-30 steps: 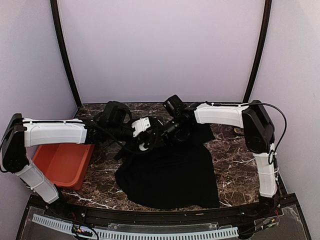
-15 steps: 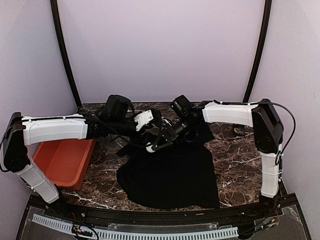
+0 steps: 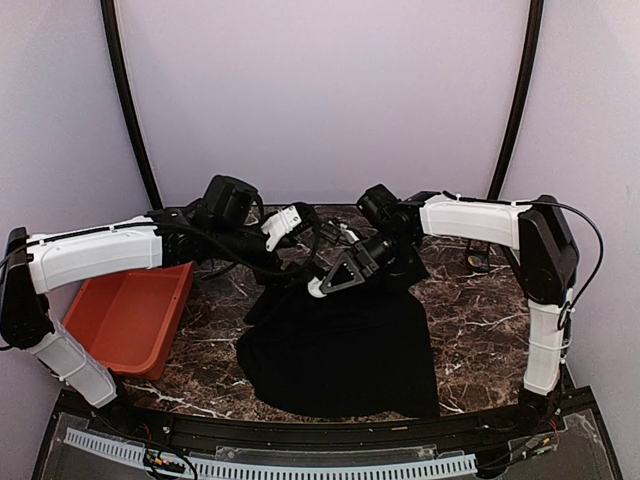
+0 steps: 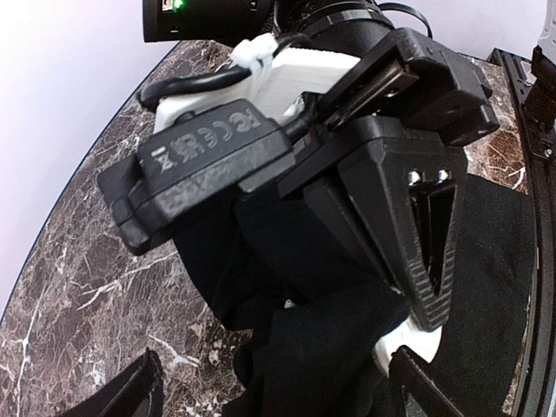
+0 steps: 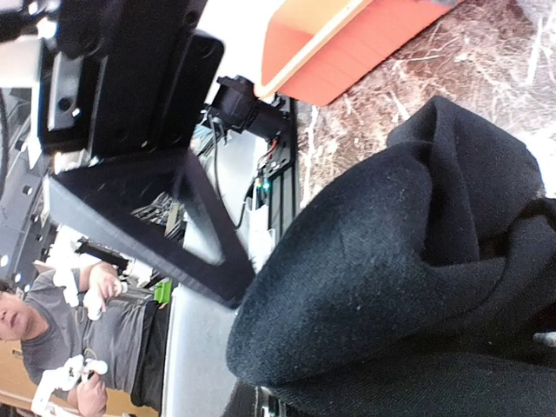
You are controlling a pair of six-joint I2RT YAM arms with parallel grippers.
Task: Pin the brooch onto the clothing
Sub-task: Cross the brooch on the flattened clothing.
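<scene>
The clothing (image 3: 340,350) is a black T-shirt lying on the marble table, with its upper edge lifted off the surface. My right gripper (image 3: 325,283) is shut on a bunched fold of that fabric (image 5: 391,261); one triangular finger (image 5: 156,217) shows and the other is hidden under cloth. My left gripper (image 3: 303,248) hovers just left of it, open, with its fingers (image 4: 139,387) spread wide and nothing between them. A tiny pale speck (image 4: 287,303) sits in a fold; I cannot tell whether it is the brooch.
A red bin (image 3: 125,320) stands at the left, under the left arm. A small dark object (image 3: 478,262) lies on the table near the right arm. Lilac walls close in the back and sides.
My left gripper has opened from shut and pulled back a little. Both arms have risen, and the right gripper has shifted right with the fold, lifting the shirt's top edge.
</scene>
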